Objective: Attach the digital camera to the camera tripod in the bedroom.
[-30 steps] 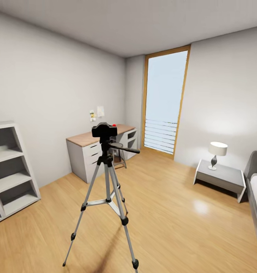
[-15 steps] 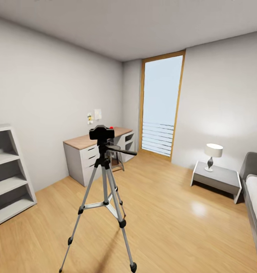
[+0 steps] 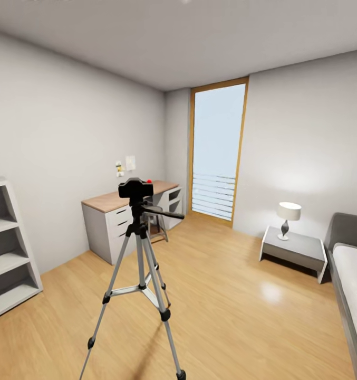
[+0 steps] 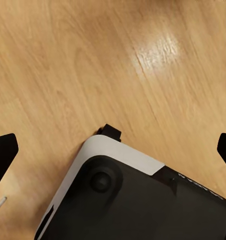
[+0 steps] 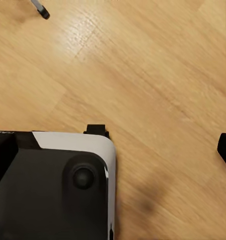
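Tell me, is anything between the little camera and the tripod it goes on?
No. The digital camera already sits on the head of the camera tripod, with nothing visible between them. The wooden floor around the tripod's legs looks bare.

A small black digital camera (image 3: 135, 188) with a red dot is sitting on a silver-grey metal tripod (image 3: 141, 269) with black joints, above light wooden flooring (image 3: 236, 311), before a grey wood-topped desk (image 3: 126, 216).

Black digital camera (image 3: 135, 188) sits atop the upright silver-legged camera tripod (image 3: 141, 274); legs splayed on wooden bedroom floor.
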